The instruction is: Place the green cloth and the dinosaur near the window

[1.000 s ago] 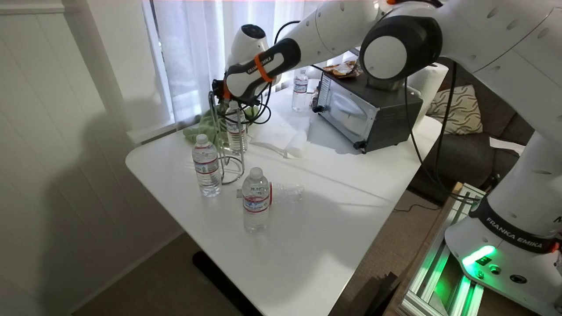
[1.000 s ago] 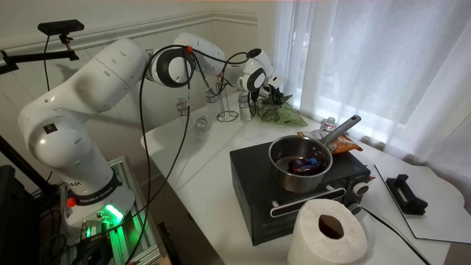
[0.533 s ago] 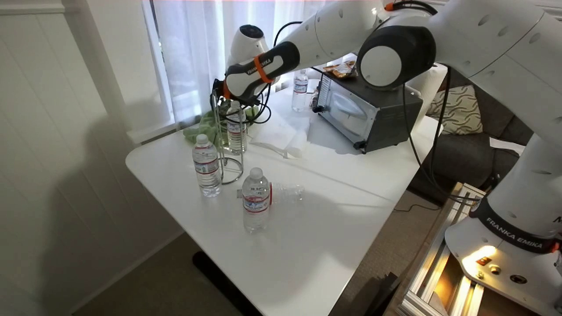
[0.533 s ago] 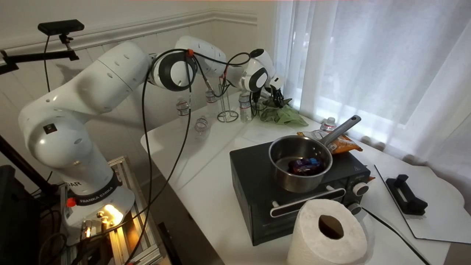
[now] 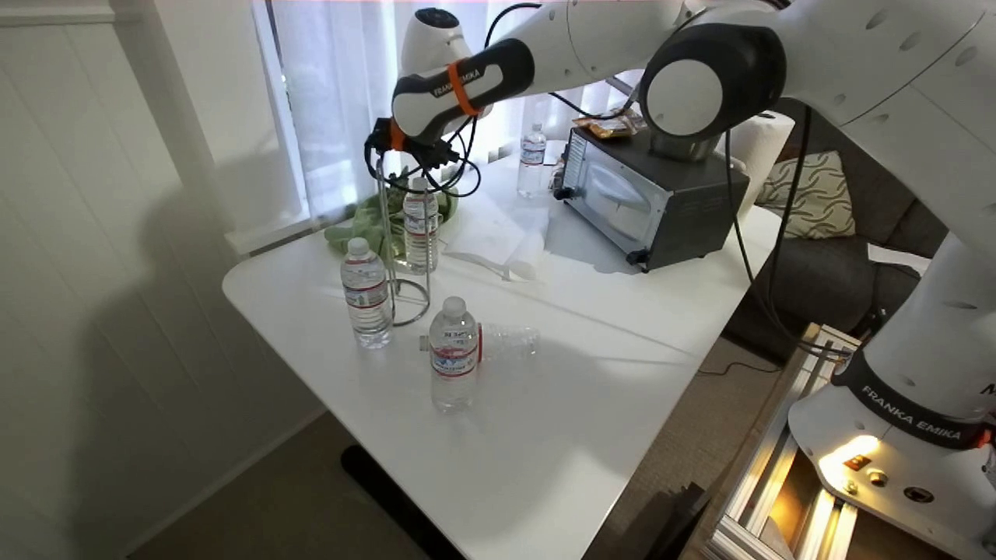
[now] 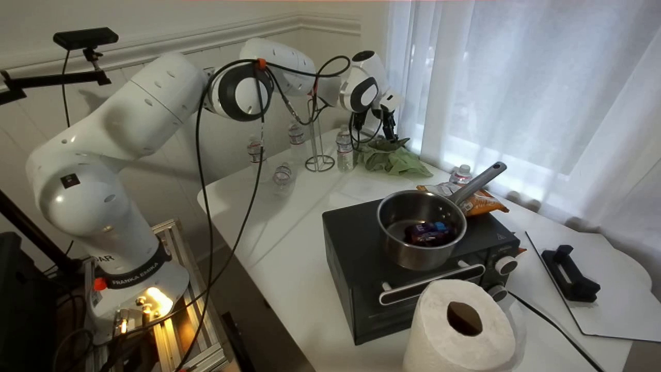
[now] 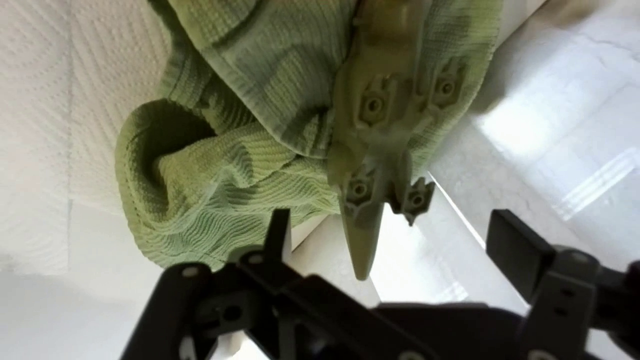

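White arm (image 5: 595, 40), rounded links (image 6: 166, 85), black joint rings (image 5: 749, 74) around white caps (image 5: 683, 97), orange straps (image 5: 460, 88), loose black cables (image 6: 198, 135). Base (image 5: 914, 464) white too: black collar (image 5: 903, 411) lettered FRANKA EMIKA, amber light (image 5: 850, 453) on, red button (image 6: 99, 283). Gripper (image 7: 391, 239) mostly black, angular linkage (image 7: 320, 306), pale round screw heads (image 7: 190, 271).

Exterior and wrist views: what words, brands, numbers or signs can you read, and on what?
"FRANKA EMIKA": black collar at the arm's base.
"FRAN… MIKA", orange strap between: black band near the arm's end.
"DAR", perhaps incomplete: arm above the collar.
Triangle sign, inside unreadable: oven.
Too small or blurred to read: bottle labels, snack bag, packet in pot.
Cut off at the edge: one letter on the arm.
Dinosaur, cloth: none.
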Controlling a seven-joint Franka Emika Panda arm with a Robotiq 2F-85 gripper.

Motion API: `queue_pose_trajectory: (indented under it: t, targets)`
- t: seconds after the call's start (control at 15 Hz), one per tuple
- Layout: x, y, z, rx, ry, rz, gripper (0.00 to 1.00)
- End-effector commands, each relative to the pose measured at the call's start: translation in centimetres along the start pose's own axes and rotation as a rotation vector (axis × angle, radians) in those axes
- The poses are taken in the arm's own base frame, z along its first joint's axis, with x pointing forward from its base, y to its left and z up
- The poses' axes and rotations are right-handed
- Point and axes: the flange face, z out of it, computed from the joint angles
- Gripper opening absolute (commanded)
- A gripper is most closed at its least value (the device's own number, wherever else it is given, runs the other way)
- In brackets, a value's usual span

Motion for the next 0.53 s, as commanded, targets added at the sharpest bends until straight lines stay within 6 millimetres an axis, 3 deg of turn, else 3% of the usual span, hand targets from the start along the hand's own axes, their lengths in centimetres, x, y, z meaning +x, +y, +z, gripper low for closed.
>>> queue_pose_trajectory:
  t: [0.0,0.2,0.47]
  targets:
    - [1.3,-0.8,-3.6,-0.013,-0.047,-0.021,1.0]
    - [2.4,-0.9,-6.6,-0.033,-0.066,-0.101,1.0]
    - [3.4,0.6,-10.9,-0.112,-0.19,-0.28,1.0]
